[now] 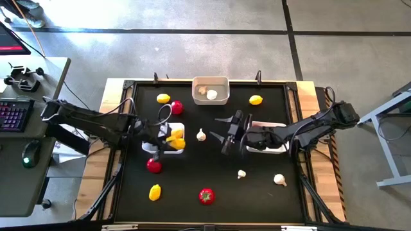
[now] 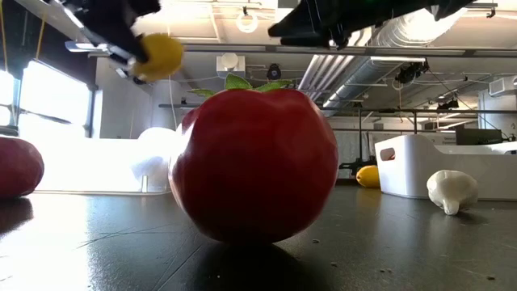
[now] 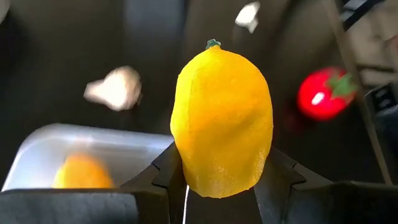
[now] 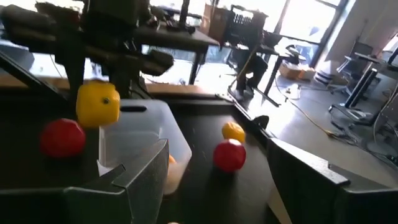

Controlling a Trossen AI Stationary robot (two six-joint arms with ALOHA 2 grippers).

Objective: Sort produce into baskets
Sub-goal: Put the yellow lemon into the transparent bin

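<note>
A: Lemon status?
B: Pinched between the left gripper fingers, held up in the air over the left basket. That basket already has a lemon in it.

A: Right gripper?
B: Fingers spread apart, nothing between them, hovering mid-table just left of the right basket.

A: Far basket?
B: Holds a garlic bulb and a tan lump.

A: Loose stuff on the mat?
B: Lemons far left, far right and near left; a tomato at the near edge, another by the left basket, a third beyond it; three garlic bulbs scattered.
</note>
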